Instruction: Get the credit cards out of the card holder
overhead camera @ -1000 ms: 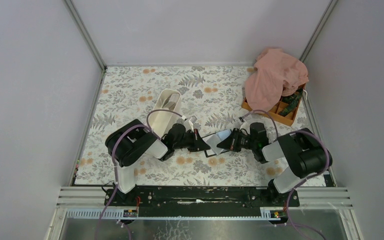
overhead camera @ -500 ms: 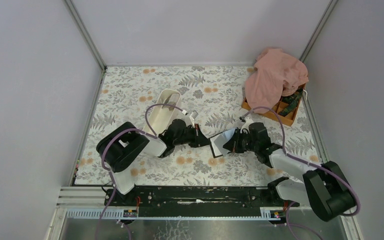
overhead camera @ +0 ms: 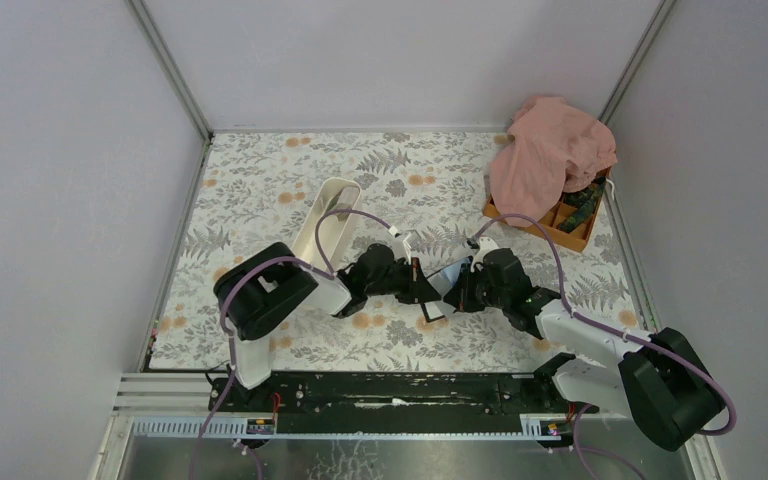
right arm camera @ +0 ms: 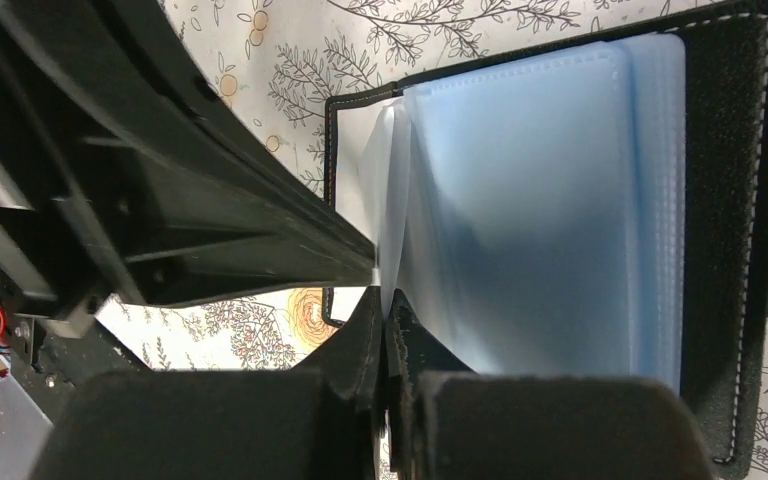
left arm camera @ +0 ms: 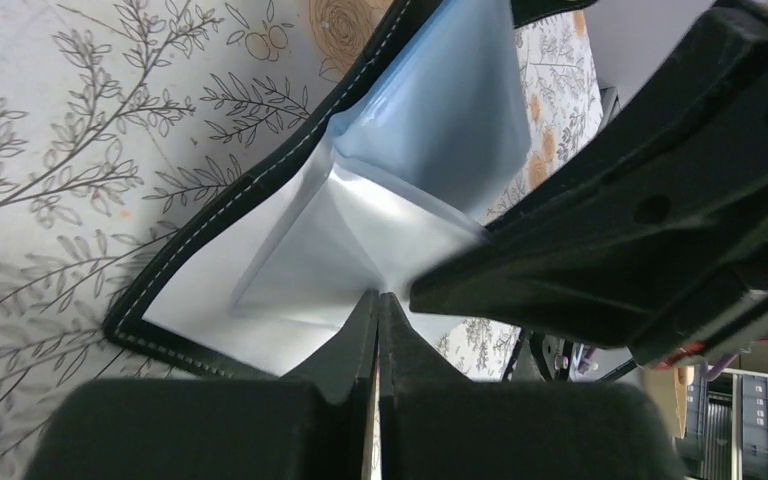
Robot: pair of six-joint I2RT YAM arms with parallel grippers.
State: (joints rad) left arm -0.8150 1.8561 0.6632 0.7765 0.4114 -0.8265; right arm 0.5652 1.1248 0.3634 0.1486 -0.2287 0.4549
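Note:
The black card holder [overhead camera: 444,277] lies on the table at the centre, held open by my right gripper. Its bluish translucent sleeves [right arm camera: 520,200] fan out from the stitched black cover [right arm camera: 725,210]. My left gripper [overhead camera: 424,290] is shut on nothing, its tips at a pale sleeve [left arm camera: 360,250]. From the other side, my right gripper [overhead camera: 458,289] is shut on the edge of another sleeve, seen at its tips [right arm camera: 386,303]. I cannot make out any credit cards; the sleeves look cloudy.
A long white tray [overhead camera: 332,225] lies just behind the left arm. At the back right stands an orange compartment box [overhead camera: 560,228], partly under a pink cloth [overhead camera: 550,150]. The table has a floral cover [overhead camera: 260,180].
The left gripper has moved right and the right arm's elbow has swung out and down to the right. The card holder lies between the two shut grippers, which are now closer together.

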